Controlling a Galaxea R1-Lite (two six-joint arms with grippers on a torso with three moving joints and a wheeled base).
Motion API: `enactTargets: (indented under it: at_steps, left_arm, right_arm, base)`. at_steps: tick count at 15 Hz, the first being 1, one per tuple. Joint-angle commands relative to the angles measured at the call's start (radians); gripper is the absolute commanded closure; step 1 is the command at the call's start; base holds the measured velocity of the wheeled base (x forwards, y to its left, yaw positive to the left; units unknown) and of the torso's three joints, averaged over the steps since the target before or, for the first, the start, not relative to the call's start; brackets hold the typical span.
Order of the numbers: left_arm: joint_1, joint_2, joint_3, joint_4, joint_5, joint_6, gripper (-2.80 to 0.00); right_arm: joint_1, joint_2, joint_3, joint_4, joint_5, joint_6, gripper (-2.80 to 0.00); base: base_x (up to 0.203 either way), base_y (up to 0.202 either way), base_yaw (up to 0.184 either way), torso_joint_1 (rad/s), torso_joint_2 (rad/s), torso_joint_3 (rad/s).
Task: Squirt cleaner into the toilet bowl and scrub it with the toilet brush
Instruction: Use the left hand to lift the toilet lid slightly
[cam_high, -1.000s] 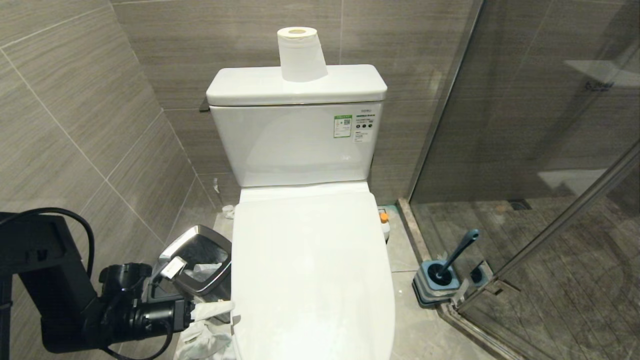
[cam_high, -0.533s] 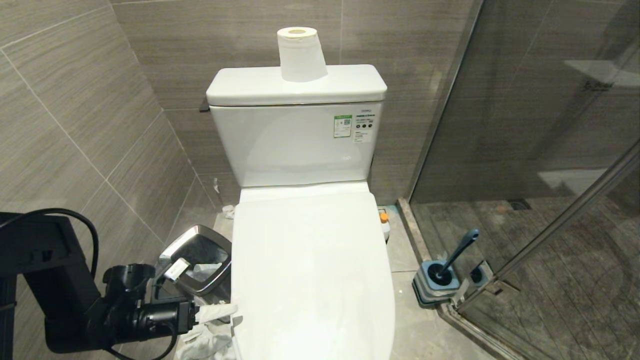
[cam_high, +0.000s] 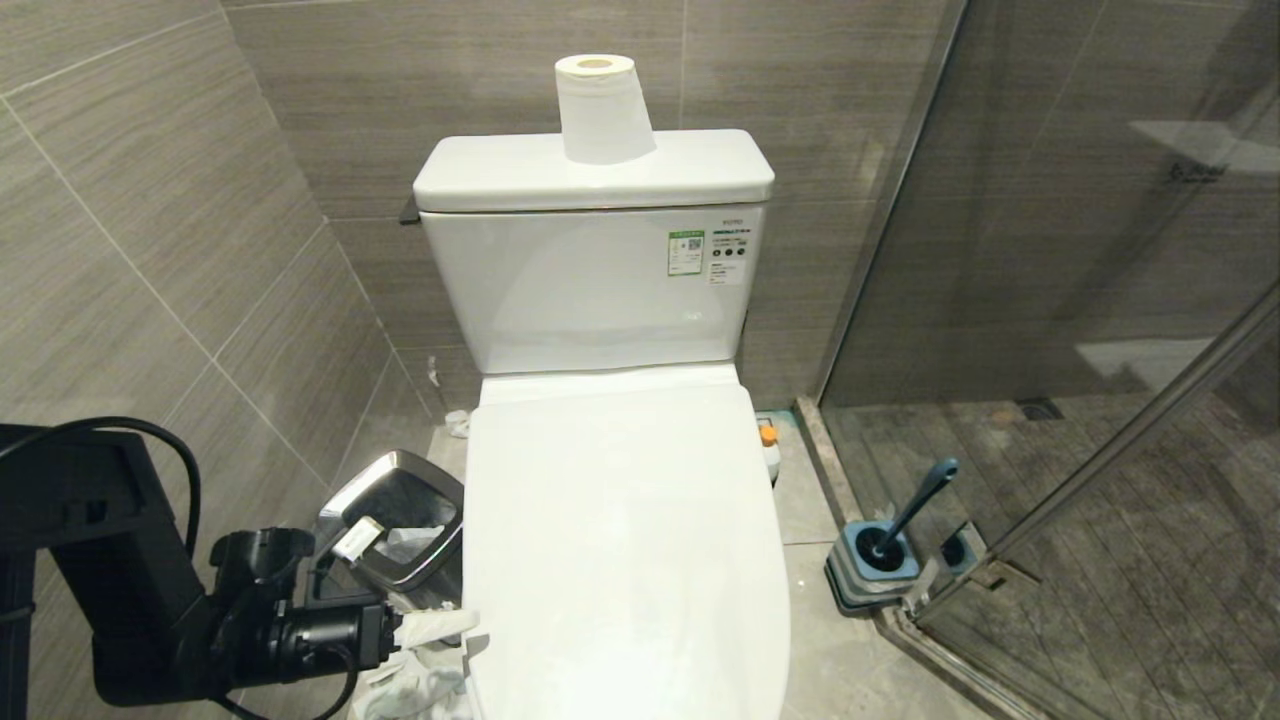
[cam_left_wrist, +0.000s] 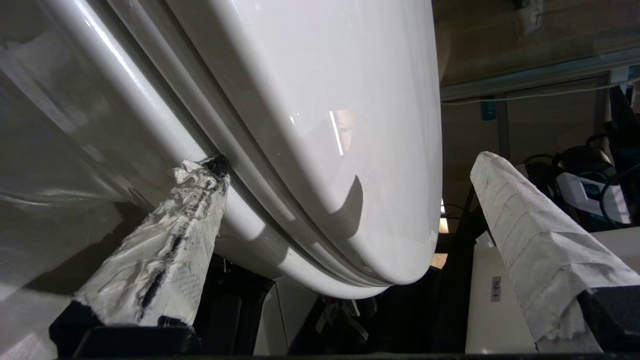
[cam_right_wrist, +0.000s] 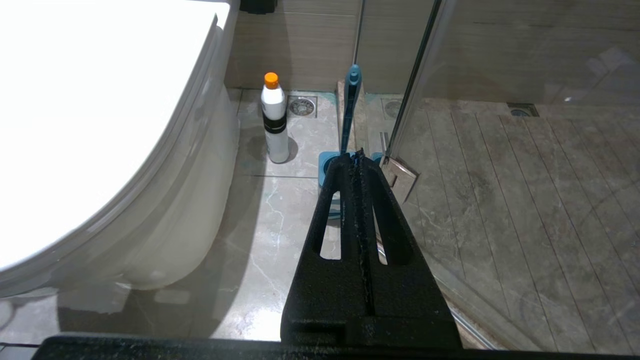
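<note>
1. Left gripper (cam_high: 440, 640) sat low at the toilet's left front edge, jaws spread wide, holding nothing. In the left wrist view its paper-wrapped fingers (cam_left_wrist: 165, 250) straddled the lid rim; one tip touched the seam under the lid (cam_left_wrist: 320, 125).
2. Waste bin (cam_high: 395, 520) stood just beside the gripper, with crumpled tissue near it.
3. Toilet bowl (cam_high: 620, 560) was centre, lid down, so the basin was hidden. The lid looked stiff, glossy and slippery; best hooked from under the front rim and lifted on its hinge, not pinched.
4. Cleaner bottle (cam_right_wrist: 274, 120) stood upright on the floor right of the toilet. Probably light, smooth, squeezable plastic; take it round the body below the orange cap.
5. Toilet brush (cam_high: 915, 505) leaned in its holder (cam_high: 875, 570) by the glass door (cam_high: 1100, 250). Handle slim and rigid; grip it mid-shaft.
6. Right gripper (cam_right_wrist: 367, 165) was parked, jaws closed and empty, pointed at the holder.
</note>
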Motion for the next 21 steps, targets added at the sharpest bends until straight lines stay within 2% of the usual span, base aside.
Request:
enactTargets:
  at_steps: [1,7,11,21]
  left_arm:
    - [-0.009,0.003,0.0,-0.004,0.003,0.003,-2.8]
    - [-0.03,0.01,-0.006,-0.007,0.084,0.027,-2.8]
    - [-0.038,0.007,0.0,-0.005,0.08,0.027,-2.8]
    - [-0.044,-0.019,0.002,0.005,0.012,0.009,-2.8]
  right_arm:
    - [0.0,0.002,0.0,0.0,0.0,0.0,0.0]
    - [0.0,0.002,0.0,0.0,0.0,0.0,0.0]
    - [0.0,0.002,0.0,0.0,0.0,0.0,0.0]
    - [0.0,0.002,0.0,0.0,0.0,0.0,0.0]
  base:
    - [0.0,0.0,0.0,0.0,0.0,0.0]
    - [0.0,0.0,0.0,0.0,0.0,0.0]
    - [0.0,0.0,0.0,0.0,0.0,0.0]
    - [0.0,0.0,0.0,0.0,0.0,0.0]
